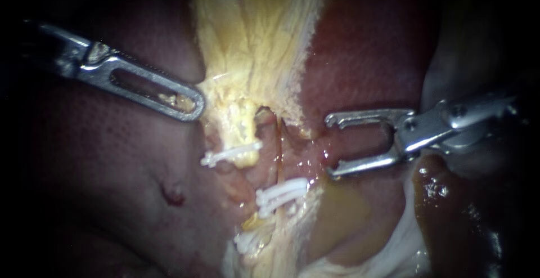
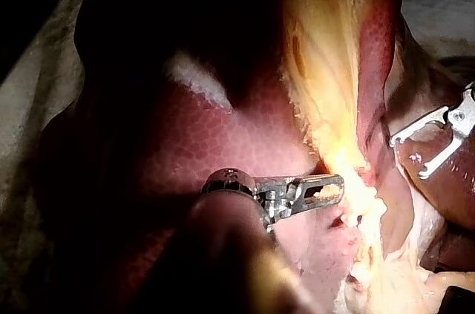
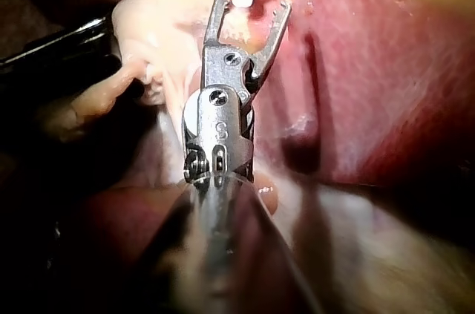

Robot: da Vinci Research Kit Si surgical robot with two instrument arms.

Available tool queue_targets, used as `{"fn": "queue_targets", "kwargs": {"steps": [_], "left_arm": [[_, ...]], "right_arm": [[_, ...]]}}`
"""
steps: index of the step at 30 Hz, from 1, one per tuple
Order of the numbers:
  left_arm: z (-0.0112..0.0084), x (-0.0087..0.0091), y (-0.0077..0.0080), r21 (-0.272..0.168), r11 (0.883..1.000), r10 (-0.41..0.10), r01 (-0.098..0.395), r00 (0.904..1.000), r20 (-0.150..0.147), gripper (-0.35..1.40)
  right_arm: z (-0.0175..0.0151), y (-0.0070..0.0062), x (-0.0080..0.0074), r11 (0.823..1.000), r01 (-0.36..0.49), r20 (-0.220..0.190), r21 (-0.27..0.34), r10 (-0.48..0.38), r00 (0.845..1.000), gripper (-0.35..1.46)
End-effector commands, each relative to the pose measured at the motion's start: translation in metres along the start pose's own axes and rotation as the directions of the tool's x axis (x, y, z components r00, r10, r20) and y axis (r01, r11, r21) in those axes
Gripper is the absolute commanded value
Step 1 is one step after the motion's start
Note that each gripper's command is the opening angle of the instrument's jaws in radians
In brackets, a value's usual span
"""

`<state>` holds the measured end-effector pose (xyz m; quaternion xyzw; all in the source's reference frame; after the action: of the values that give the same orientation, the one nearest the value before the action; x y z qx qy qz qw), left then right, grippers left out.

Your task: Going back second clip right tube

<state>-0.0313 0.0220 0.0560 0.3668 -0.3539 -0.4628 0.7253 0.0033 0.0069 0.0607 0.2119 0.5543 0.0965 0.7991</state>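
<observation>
The right tube (image 1: 279, 160) is being shown in the endoscope view as a thin strand running down from the pale yellow tissue (image 1: 253, 36), near the middle of the scene. It is being crossed lower down by two white clips (image 1: 283, 192), which are seated across it. Just beside it, the left tube (image 1: 239, 129) is being crossed by an upper clip (image 1: 232, 154) of the same white colour.

The right instrument (image 1: 332, 146) is being held with its jaws spread wide and nothing between them. The jaw tips are being pointed toward the right tube, near it but apart from it and from the white clips. In the right wrist view the right instrument (image 3: 252, 1) is being seen from behind, with the gap between its jaws plainly showing and the pale tissue lying ahead of them.

The left instrument (image 1: 188, 103) is being kept closed on the edge of the pale yellow tissue, bits of which are showing through the window in its jaw. In the left wrist view the same hold is being shown by the left instrument (image 2: 330, 189).

The liver (image 1: 112, 199) is being seen as dark red surface on both sides.
</observation>
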Motion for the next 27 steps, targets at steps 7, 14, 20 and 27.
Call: {"fn": "queue_targets", "kwargs": {"steps": [7, 14, 20, 27], "left_arm": [[0.0024, 0.0006, 0.0007, -0.004, 1.0, 0.004, -0.004, 1.0, 0.001, -0.35], [0.0067, 0.0014, 0.0018, 0.01, 1.0, 0.014, -0.014, 0.9998, -0.017, -0.35], [0.009, 0.0021, 0.0029, 0.011, 1.0, 0.024, -0.023, 0.9994, -0.026, -0.35], [0.0091, 0.0019, 0.0031, 0.011, 1.0, 0.023, -0.023, 0.9994, -0.026, -0.35]], "right_arm": [[-0.0002, -0.0006, 0.0001, 1.0, 0.005, 0.0, 0.003, -0.005, 1.0, 0.5], [-0.0005, -0.0007, 0.0, 1.0, 0.005, 0.0, 0.004, -0.005, 1.0, 0.5], [-0.0005, -0.0007, 0.0001, 1.0, 0.005, 0.0, 0.007, -0.005, 1.0, 0.5], [-0.0005, -0.0008, 0.0001, 1.0, 0.005, 0.0, 0.01, -0.005, 1.0, 0.5]]}}
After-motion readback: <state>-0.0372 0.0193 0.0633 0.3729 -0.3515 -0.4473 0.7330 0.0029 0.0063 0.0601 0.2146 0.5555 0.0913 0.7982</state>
